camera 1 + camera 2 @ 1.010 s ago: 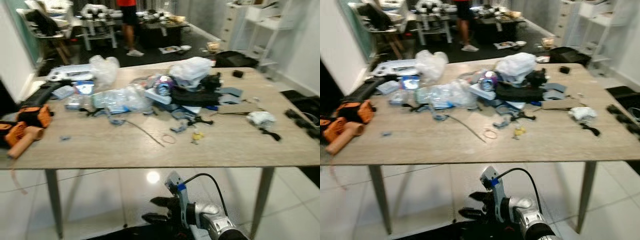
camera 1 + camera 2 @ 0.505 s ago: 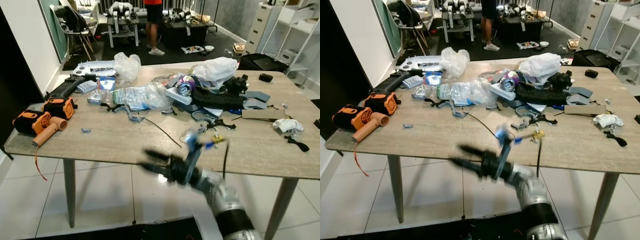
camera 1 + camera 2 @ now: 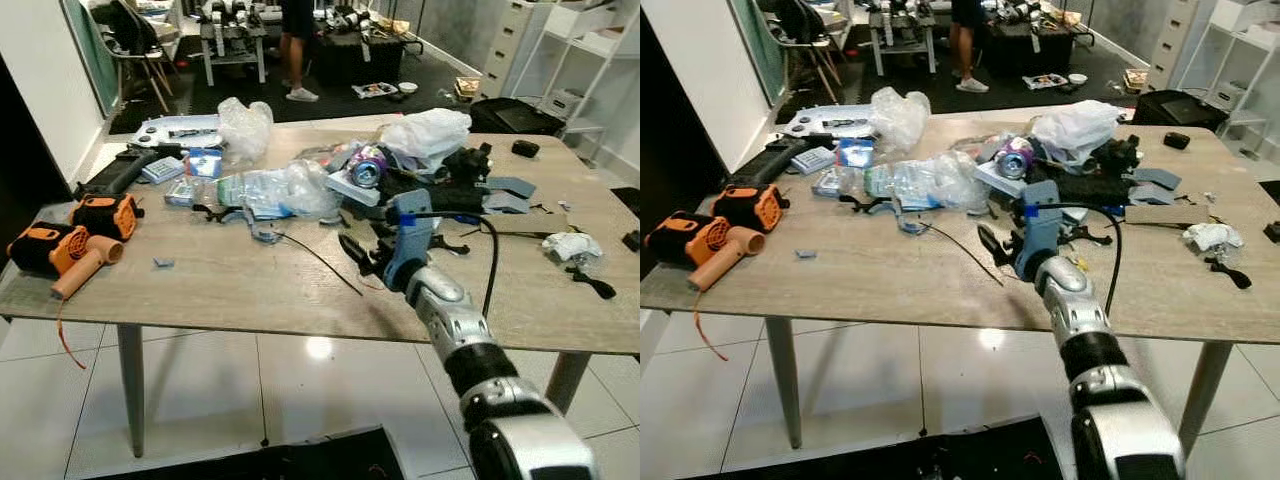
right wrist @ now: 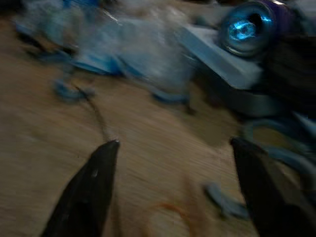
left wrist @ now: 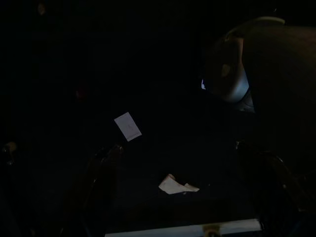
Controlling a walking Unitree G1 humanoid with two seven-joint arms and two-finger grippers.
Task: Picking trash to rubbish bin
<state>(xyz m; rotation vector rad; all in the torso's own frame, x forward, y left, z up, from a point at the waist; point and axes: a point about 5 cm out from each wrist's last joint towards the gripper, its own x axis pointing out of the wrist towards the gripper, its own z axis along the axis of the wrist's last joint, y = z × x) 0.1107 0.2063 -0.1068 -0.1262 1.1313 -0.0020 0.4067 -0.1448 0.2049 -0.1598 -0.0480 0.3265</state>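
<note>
- Table point(image 3: 230, 300): light wood top on metal legs, standing on a glossy white tile floor point(image 3: 200, 390); its top is strewn with clutter.
- Orange tool point(image 3: 62, 245): at the table's left edge, orange and black, with a tan nozzle pointing toward the near edge.
- Black tool point(image 3: 120, 172): near the far left corner, lying flat.
- Clear plastic bag point(image 3: 245, 125): crumpled, by the far edge, left of centre.
- Blue box point(image 3: 204, 163): just in front of that bag.
- Plastic wrap point(image 3: 275, 188): clear crumpled heap, mid-table, left of centre.
- Thin black cable point(image 3: 318, 262): runs from the heap toward the near edge.
- Can point(image 3: 368, 166): lying on its side, open end facing the camera, among the centre pile.
- Right gripper point(image 3: 357, 257): above the table top at centre, near the near edge, just right of the cable; the wrist view shows its two black fingers point(image 4: 86, 192) spread wide apart, holding nothing.
- White plastic bag point(image 3: 428, 130): atop the centre pile, toward the far edge.
- Crumpled white tissue point(image 3: 571, 245): near the right edge.
- Left wrist view: very dark; pale scraps on a dark floor; whether that gripper is spread or closed cannot be told.
- Person point(image 3: 297, 45): legs only, standing beyond the table.
</note>
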